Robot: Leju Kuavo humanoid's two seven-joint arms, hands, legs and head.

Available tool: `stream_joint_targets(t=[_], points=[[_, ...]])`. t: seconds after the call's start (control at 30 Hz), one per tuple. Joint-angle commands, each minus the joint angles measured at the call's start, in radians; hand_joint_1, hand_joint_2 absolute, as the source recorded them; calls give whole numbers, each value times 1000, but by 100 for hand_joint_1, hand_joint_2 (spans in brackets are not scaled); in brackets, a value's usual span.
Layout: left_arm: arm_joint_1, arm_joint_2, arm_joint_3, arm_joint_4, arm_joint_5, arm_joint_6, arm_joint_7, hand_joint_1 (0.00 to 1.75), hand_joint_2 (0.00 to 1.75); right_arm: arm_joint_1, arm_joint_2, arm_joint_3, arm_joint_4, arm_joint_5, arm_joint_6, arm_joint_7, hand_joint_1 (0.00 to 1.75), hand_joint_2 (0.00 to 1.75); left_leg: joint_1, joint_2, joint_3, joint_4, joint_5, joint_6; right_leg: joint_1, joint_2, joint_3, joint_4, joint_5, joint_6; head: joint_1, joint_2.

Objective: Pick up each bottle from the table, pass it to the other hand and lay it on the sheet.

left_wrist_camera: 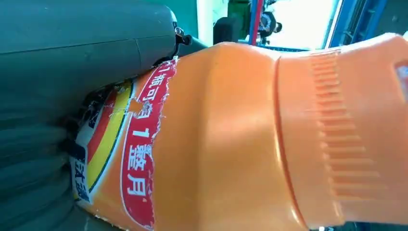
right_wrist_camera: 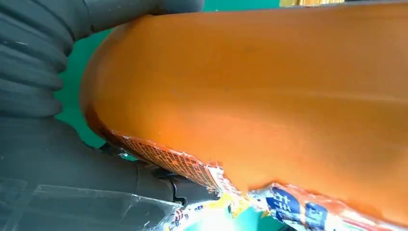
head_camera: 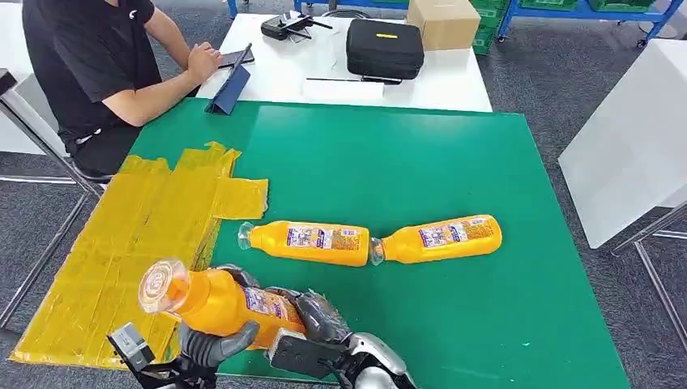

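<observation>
Head view: both my hands' fingers [head_camera: 212, 342] clasp the orange bottle [head_camera: 215, 300]; releasing my right hand [head_camera: 320, 318] early could drop it short of the yellow sheet [head_camera: 121, 243].

Green table [head_camera: 421, 162], landmark for everything else. Yellow sheet [head_camera: 121, 243] made of taped strips covers the table's left edge and overhangs it on that side. Two orange bottles lie flat on the green near the table's middle, both caps pointing left, the right one's cap touching the left one's base or nearly so: left bottle [head_camera: 312, 242] just beside the sheet's right edge, right bottle [head_camera: 441, 238] further toward the table's right side, slightly tilted. White table [head_camera: 324, 73] butts against the green table's far edge.
</observation>
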Motion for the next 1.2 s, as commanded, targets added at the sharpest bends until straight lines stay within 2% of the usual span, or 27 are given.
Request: stream_joint_targets(t=[0.03,0.1,0.2,0.27,0.3,0.4,0.5,0.57,0.67,0.77,0.8,0.9,0.97,1.2], points=[[-38,26,1,-139,-204,142,-20,175,175,-12,-68,-12,-51,7,-10,28,0,175,1,-2,-1,1,0,0,1,-2,0,0,0,-1,0,0],[-53,35,2,-201,-309,224,-16,175,175,-18,-87,-27,-69,8,-12,29,0,175,1,-2,-2,2,0,-1,2,-3,0,0,0,-1,0,0],[-64,42,4,-219,-345,252,-1,175,175,-19,-91,-34,-76,7,-10,31,0,175,1,-3,-2,1,0,-1,1,-3,0,0,0,-1,0,0],[-98,62,1,-245,-509,421,-8,175,175,-39,-99,-44,-85,7,-11,32,0,175,1,-2,-1,1,1,-1,1,-3,0,0,0,-1,0,0],[-114,72,10,-262,-540,457,1,175,175,-51,-103,-49,-86,6,-7,31,0,0,1,-2,-1,1,0,-1,1,-2,0,0,0,-1,0,0],[-176,118,21,-290,-711,600,50,175,175,-100,-100,-60,-49,7,0,35,0,0,1,-1,-2,1,1,-1,1,-1,-2,1,1,-1,0,0],[-241,154,2,-220,-898,696,119,175,175,-130,-96,-63,-11,6,3,34,0,0,1,-2,-1,1,2,-1,1,-1,1,1,1,-1,0,0],[-290,185,-18,-113,-1081,788,188,175,175,-155,-102,-57,9,-1,6,31,0,0,1,-2,0,0,3,-1,1,-2,2,0,1,-2,0,0],[-347,235,-31,65,-1194,859,253,175,175,-188,-116,-51,32,-17,10,30,0,0,1,-4,1,-2,5,-2,1,-4,2,-1,2,-1,0,0],[-406,275,-41,236,-1261,862,290,175,175,-229,-128,-51,68,-27,13,38,0,0,1,-3,2,-3,5,-1,1,-3,3,-2,2,-1,0,0],[-433,289,-47,297,-1288,864,304,175,175,-248,-129,-48,86,-28,12,40,0,175,0,-3,2,-2,5,-1,0,-3,4,-1,2,-1,0,0],[-549,328,-81,523,-1349,858,329,175,175,-334,-120,-35,177,-35,17,56,0,175,0,-3,2,-2,5,-1,0,-3,4,0,1,-1,0,0],[-616,330,-101,647,-1366,878,335,175,175,-384,-101,-30,239,-34,12,60,0,175,0,-3,0,-1,5,-1,0,-3,5,1,2,0,0,0],[-617,325,-105,646,-1366,877,335,175,175,-380,-98,-27,240,-34,13,59,0,175,1,-2,-3,0,8,-2,1,-2,7,3,4,-1,0,0]])
